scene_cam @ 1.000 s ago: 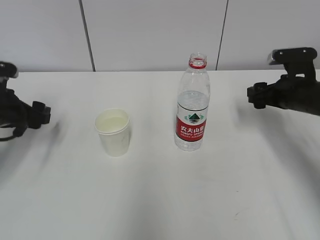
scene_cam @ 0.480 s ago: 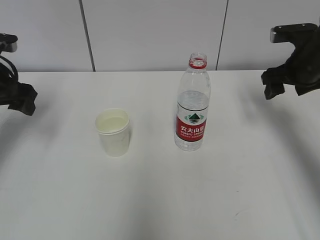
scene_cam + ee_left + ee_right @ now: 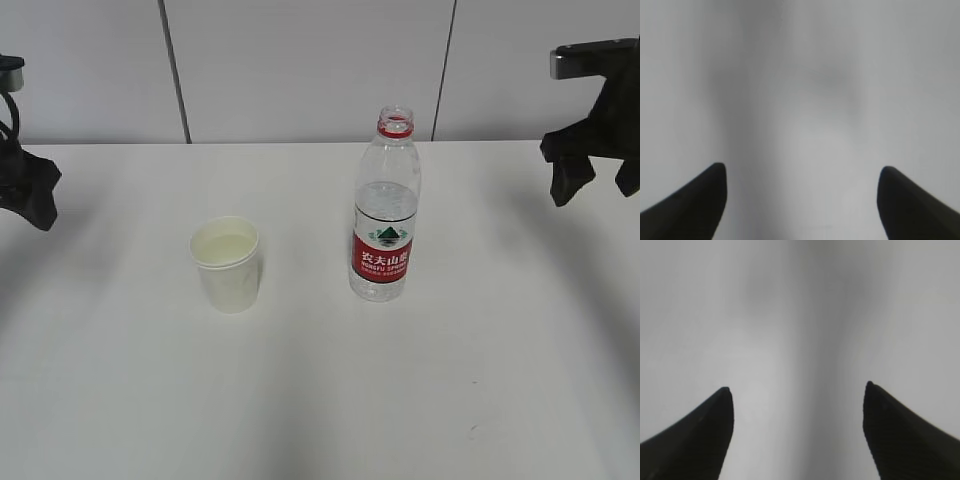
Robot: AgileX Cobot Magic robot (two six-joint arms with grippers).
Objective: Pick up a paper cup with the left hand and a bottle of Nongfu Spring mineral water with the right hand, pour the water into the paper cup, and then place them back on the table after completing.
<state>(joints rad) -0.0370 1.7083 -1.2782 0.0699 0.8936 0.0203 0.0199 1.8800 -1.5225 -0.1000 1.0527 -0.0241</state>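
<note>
A white paper cup [image 3: 228,263] stands upright on the white table [image 3: 320,400], left of centre, with pale liquid inside. An uncapped Nongfu Spring bottle [image 3: 386,215] with a red label stands upright to its right, holding clear water [image 3: 386,205] to about its upper half. My left gripper [image 3: 35,195] hangs at the far left edge, well away from the cup; in the left wrist view it [image 3: 801,172] is open and empty over bare table. My right gripper [image 3: 590,175] hangs at the far right edge, away from the bottle; in the right wrist view it [image 3: 797,390] is open and empty.
A grey panelled wall [image 3: 300,70] with two dark seams stands behind the table's far edge. Both wrist views show only blurred white surface between the fingertips.
Both arms have pulled outward and upward, away from the cup and bottle, and now point their grippers downward. The cup and bottle have not moved.
</note>
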